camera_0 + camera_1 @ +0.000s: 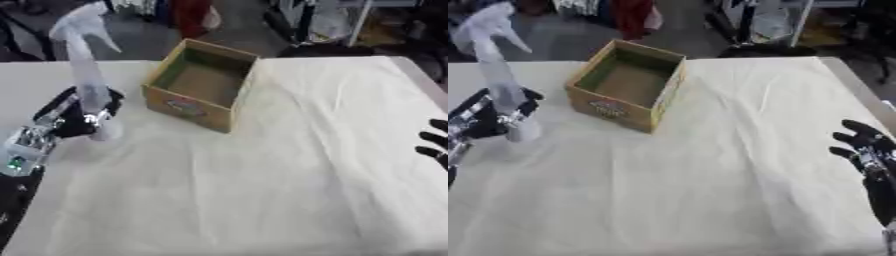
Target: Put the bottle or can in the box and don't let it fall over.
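A tall pale spray bottle (86,65) is held upright above the white cloth at the left, its trigger head at the top. My left hand (77,112) is curled round the bottle's lower body. Just right of it sits an open cardboard box (199,84), brown with a green inner wall and a printed label on its front; nothing shows inside. At the right edge my right hand (866,146) rests open with fingers up, holding nothing.
The white cloth (262,175) covers the table, with creases running toward the right. Beyond the far edge (332,57) lie a dark floor, red fabric and shelving. The table's right edge slants at the far right.
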You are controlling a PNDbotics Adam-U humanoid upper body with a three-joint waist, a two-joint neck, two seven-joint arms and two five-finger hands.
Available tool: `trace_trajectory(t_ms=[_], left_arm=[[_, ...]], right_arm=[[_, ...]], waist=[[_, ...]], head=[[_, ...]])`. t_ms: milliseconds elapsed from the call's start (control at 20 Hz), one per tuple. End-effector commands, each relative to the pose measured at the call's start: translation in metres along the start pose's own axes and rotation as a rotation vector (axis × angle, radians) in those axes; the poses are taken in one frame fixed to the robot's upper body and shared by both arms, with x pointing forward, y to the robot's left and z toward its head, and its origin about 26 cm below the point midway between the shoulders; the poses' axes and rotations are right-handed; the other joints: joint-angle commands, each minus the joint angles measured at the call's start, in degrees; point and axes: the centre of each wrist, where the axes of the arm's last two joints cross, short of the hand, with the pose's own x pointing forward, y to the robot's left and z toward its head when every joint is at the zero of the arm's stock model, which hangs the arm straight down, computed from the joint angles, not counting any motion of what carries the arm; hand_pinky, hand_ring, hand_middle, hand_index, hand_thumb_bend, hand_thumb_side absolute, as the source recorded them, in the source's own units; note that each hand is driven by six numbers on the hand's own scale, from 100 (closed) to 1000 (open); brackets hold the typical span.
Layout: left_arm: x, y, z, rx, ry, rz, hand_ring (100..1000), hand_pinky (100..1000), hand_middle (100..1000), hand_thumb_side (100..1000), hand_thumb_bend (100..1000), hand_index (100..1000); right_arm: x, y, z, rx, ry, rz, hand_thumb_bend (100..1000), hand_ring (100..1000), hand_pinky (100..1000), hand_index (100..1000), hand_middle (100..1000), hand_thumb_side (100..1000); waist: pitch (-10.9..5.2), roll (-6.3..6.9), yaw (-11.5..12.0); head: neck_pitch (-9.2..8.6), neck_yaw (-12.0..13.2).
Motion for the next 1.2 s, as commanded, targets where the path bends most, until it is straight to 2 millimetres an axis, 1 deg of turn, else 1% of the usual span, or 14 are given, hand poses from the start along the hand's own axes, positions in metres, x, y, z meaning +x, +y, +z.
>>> trace_trajectory(t_ms=[50,200,350,600,650,700,750,850,900,950,1000,1050,1100,1200], left_arm=[[0.017,0.029,-0.013,0.073,-0.030,-0.026,761,181,292,650,100,522],[0.021,0.040,-0.027,0.111,-0.040,-0.049,769,204,315,657,100,539],[0.027,0.049,-0.044,0.139,-0.070,-0.101,775,233,338,667,100,560],[0.032,0.048,-0.062,0.164,-0.117,-0.170,816,303,398,653,100,618],[0.030,0.045,-0.064,0.165,-0.114,-0.183,855,360,448,633,100,664],[0.029,0.042,-0.065,0.163,-0.112,-0.199,865,376,460,628,100,675],[0.026,0.037,-0.066,0.161,-0.112,-0.218,912,463,524,601,100,733],[0.023,0.032,-0.066,0.164,-0.117,-0.274,957,546,603,529,100,788],[0.022,0.031,-0.066,0.176,-0.116,-0.312,972,570,629,528,100,804],[0.020,0.032,-0.065,0.201,-0.109,-0.348,1000,672,748,622,100,877],[0.019,0.031,-0.063,0.227,-0.094,-0.386,1000,683,761,639,100,887],[0.018,0.031,-0.063,0.251,-0.079,-0.422,1000,728,845,812,100,959],[0.017,0.030,-0.062,0.271,-0.061,-0.458,1000,759,891,878,120,990],[0.016,0.028,-0.062,0.305,-0.043,-0.517,1000,838,963,968,212,1000]], right_arm=[[0.006,0.002,-0.007,0.028,-0.028,0.000,100,845,772,828,867,547],[0.006,0.008,-0.012,0.057,-0.040,-0.019,100,845,772,828,867,552],[0.009,0.018,-0.022,0.105,-0.065,-0.047,100,845,772,828,867,551],[0.019,0.036,-0.041,0.184,-0.123,-0.094,100,845,773,828,867,551],[0.022,0.039,-0.044,0.196,-0.134,-0.103,100,845,774,828,867,552],[0.024,0.041,-0.047,0.207,-0.142,-0.110,100,845,774,828,867,552],[0.026,0.044,-0.050,0.216,-0.150,-0.117,100,845,774,828,867,553],[0.029,0.047,-0.053,0.230,-0.160,-0.126,100,845,774,828,867,555],[0.030,0.049,-0.055,0.237,-0.164,-0.130,100,845,774,828,867,555],[0.032,0.051,-0.057,0.244,-0.170,-0.135,100,845,775,828,867,554],[0.033,0.053,-0.058,0.251,-0.175,-0.139,100,845,775,828,867,554],[0.034,0.054,-0.059,0.256,-0.179,-0.141,100,845,775,828,867,554],[0.035,0.055,-0.059,0.259,-0.180,-0.142,100,845,775,828,867,555],[0.036,0.055,-0.060,0.261,-0.180,-0.142,100,845,775,828,867,555]], waist=[[-0.34,-0.07,-0.8],[0.22,-0.29,-2.4],[1.13,-0.39,-4.9],[2.80,-0.05,-9.4],[3.10,0.10,-10.3],[3.31,0.25,-11.0],[3.52,0.44,-11.6],[3.82,0.75,-12.4],[3.98,0.87,-12.7],[4.11,0.98,-13.1],[4.19,1.05,-13.3],[4.23,1.15,-13.5],[4.26,1.25,-13.6],[4.26,1.38,-13.6]], head=[[-1.13,1.2],[-1.97,3.1],[-3.12,6.3],[-5.32,11.5],[-5.67,12.4],[-5.94,13.1],[-6.27,13.9],[-6.76,14.8],[-6.90,15.2],[-6.97,15.5],[-7.01,15.6],[-7.04,15.5],[-7.11,15.3],[-7.23,14.9]])
